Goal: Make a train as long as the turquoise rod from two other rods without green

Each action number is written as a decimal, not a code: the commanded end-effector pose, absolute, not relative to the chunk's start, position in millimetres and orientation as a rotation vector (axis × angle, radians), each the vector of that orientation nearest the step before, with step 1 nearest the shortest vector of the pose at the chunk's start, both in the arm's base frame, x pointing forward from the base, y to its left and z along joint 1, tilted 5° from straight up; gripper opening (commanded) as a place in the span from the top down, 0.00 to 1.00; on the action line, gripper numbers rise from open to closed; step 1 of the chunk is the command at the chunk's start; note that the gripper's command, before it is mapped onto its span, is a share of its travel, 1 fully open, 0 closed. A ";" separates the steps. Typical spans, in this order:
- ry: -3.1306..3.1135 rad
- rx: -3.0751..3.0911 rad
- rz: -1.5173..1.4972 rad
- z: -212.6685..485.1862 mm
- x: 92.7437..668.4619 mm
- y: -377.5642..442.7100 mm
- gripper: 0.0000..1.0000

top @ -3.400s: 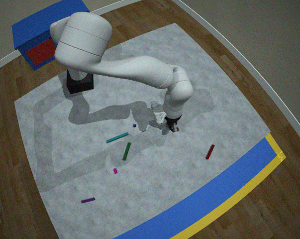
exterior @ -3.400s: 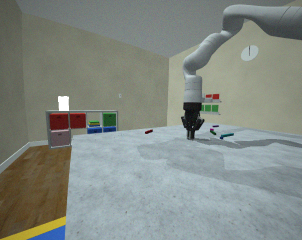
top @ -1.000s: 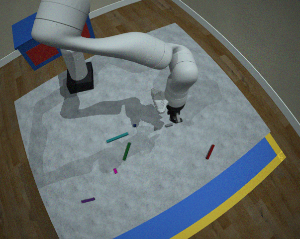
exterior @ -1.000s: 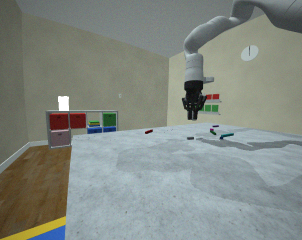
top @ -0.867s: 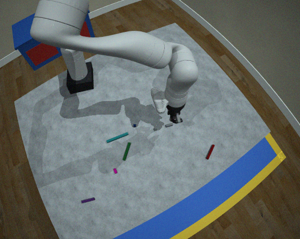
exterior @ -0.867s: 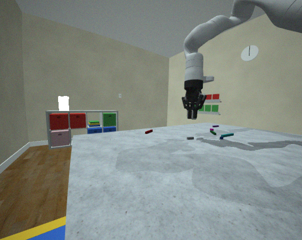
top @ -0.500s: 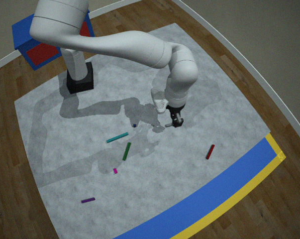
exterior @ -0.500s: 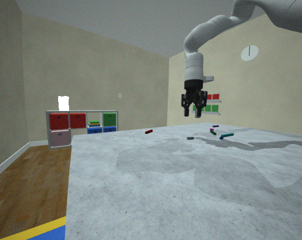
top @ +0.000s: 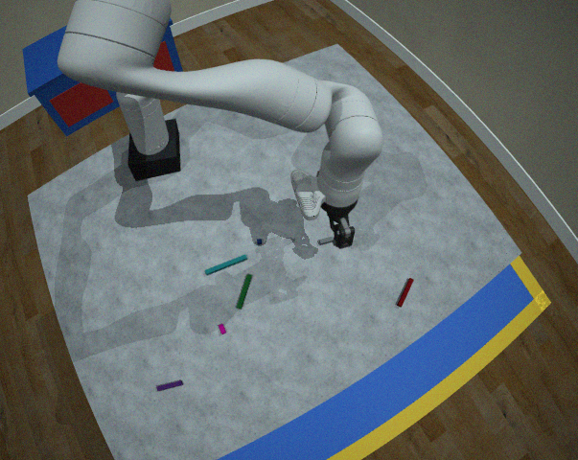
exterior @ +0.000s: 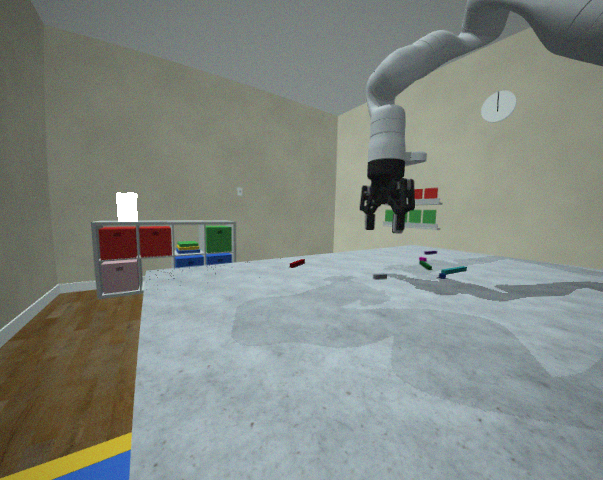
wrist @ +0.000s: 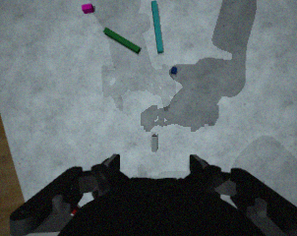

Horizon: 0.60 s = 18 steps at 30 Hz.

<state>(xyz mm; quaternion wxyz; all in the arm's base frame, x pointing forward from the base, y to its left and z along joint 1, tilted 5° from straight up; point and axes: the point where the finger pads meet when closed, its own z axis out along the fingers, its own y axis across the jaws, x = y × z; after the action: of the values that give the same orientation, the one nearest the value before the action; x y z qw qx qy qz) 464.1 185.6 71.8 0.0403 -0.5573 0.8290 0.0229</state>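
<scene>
My gripper [top: 344,241] [exterior: 384,224] [wrist: 154,161] is open and empty, above the table. Beneath it the grey rod [top: 325,241] [exterior: 379,276] [wrist: 154,143] lies flat, partly behind the gripper in the top view. The red rod [top: 404,292] [exterior: 297,263] lies flat, far from the others; a bit shows in the wrist view [wrist: 74,211]. The purple rod [top: 170,385] [exterior: 430,252] lies alone, outside the wrist view. The turquoise rod [top: 225,264] [exterior: 454,270] [wrist: 157,27] has the blue rod [top: 259,241] [wrist: 173,71] near one end. No two rods touch end to end.
The green rod [top: 243,291] [exterior: 425,265] [wrist: 122,40] lies near the turquoise one. The magenta rod [top: 221,329] [exterior: 422,259] [wrist: 88,8] lies beyond the green rod. The arm's black base block [top: 153,166] stands at the back left in the top view.
</scene>
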 end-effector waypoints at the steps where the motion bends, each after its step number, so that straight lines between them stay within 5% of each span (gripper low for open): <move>1: 2.531 -1.713 0.069 72.9 467.2 187.4 0.00; 18: 2.310 -1.944 0.039 81.8 534.4 218.8 0.00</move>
<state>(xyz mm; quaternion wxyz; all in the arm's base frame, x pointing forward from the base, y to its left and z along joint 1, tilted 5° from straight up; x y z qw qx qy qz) 522.6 206.3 84.2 0.0587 -0.6350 0.7703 0.0078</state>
